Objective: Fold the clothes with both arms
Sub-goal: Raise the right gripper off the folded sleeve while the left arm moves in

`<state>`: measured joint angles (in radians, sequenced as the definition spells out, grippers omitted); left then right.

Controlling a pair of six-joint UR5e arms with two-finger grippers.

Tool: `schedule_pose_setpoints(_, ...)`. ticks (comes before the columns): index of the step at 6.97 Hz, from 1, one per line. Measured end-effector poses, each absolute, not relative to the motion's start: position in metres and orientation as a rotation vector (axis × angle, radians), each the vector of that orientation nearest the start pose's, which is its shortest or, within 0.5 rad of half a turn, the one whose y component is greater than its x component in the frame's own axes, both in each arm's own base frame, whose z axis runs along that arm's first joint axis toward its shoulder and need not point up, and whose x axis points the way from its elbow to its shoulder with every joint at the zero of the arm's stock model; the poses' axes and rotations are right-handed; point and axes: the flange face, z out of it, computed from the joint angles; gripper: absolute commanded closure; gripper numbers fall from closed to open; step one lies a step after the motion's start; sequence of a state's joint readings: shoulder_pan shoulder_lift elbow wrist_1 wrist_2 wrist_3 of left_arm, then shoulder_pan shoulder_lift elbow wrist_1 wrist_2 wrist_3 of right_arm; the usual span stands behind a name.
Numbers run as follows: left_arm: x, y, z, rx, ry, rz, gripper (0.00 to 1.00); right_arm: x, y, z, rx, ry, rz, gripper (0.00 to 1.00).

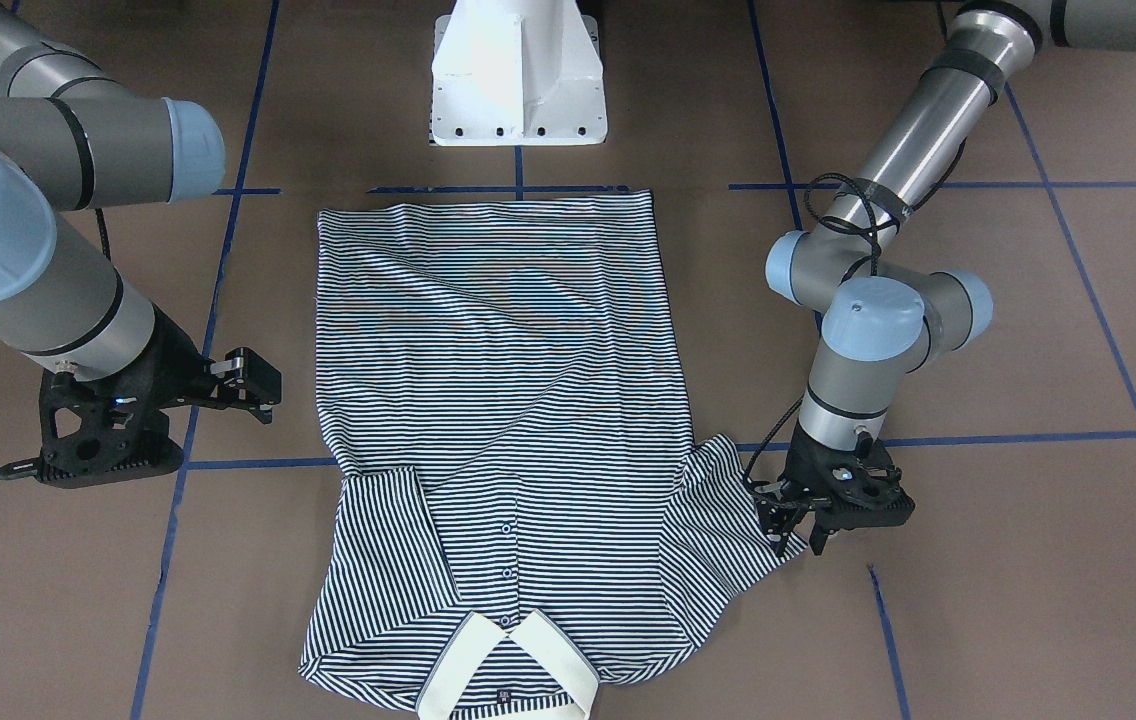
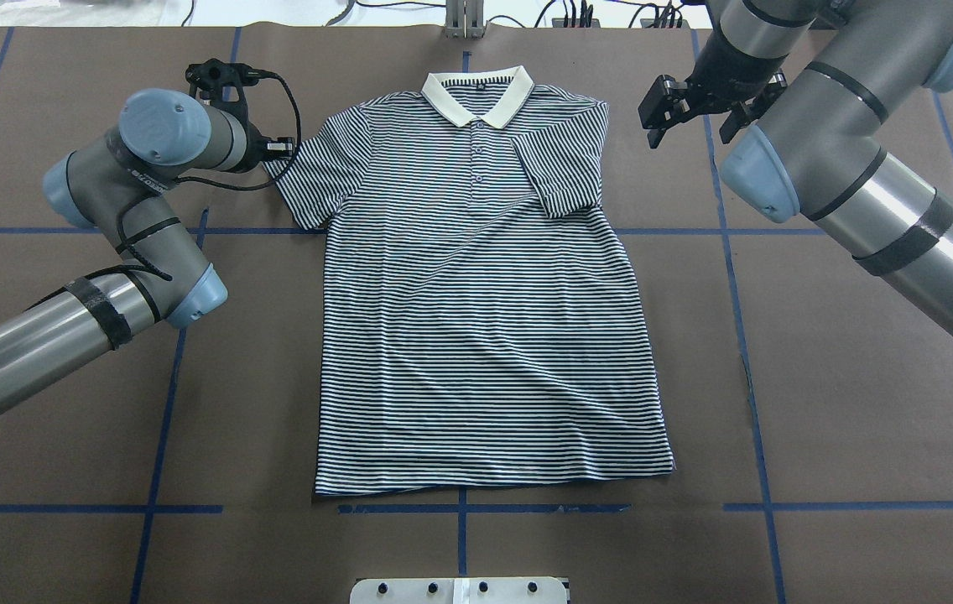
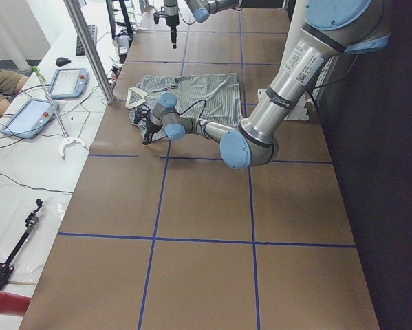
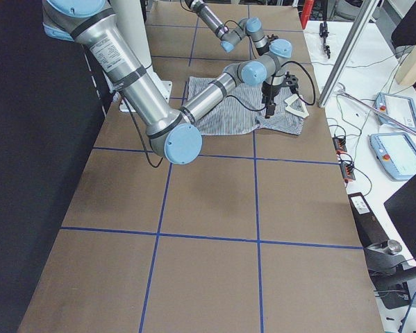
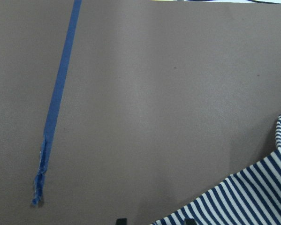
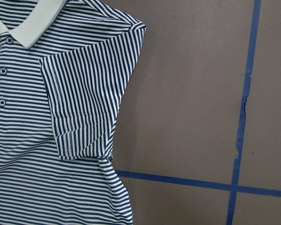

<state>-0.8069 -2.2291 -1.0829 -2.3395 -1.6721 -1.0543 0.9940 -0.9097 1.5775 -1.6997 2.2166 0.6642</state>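
Both open and empty, the left pincer [image 1: 797, 538] is hovering at the spread sleeve [image 1: 723, 510] of the polo shirt [image 1: 498, 350], and the right pincer [image 2: 689, 126] is hanging clear. A shallow pinch risks slipping off and dragging the sleeve crooked.

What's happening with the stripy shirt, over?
Black pronged left gripper open at spread sleeve; right gripper open, clear. Navy-and-white striped polo shirt flat, other sleeve folded in. Nothing blocking.

A navy-and-white striped polo shirt [image 2: 485, 335] lies flat, buttons up, cream collar [image 2: 476, 92] farthest from the robot, the sleeve on the robot's right [image 2: 560, 164] folded inward, the left sleeve [image 2: 317, 176] spread.
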Motion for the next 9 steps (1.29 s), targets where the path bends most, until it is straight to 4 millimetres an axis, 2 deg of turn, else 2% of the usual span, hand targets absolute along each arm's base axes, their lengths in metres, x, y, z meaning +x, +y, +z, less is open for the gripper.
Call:
schedule_pose_setpoints(4,0.457,-0.654,0.411,0.502,0.796,-0.215,0.51,-0.317,-0.623,0.273,0.056,-0.813,-0.090,0.00)
schedule_pose_setpoints(5,0.458,-0.654,0.412,0.500,0.794,-0.213,0.62,-0.317,-0.623,0.273,0.056,-0.813,-0.090,0.00)
schedule_pose_setpoints(6,0.459,-0.654,0.411,0.500,0.794,-0.212,0.90,-0.317,-0.623,0.273,0.057,-0.813,-0.090,0.00)
schedule_pose_setpoints(7,0.460,-0.654,0.409,0.501,0.796,-0.212,1.00,-0.317,-0.623,0.273,0.057,-0.813,-0.090,0.00)
schedule_pose_setpoints(9,0.461,-0.656,0.399,0.505,0.803,-0.211,1.00,-0.316,-0.623,0.273,0.057,-0.812,-0.090,0.00)
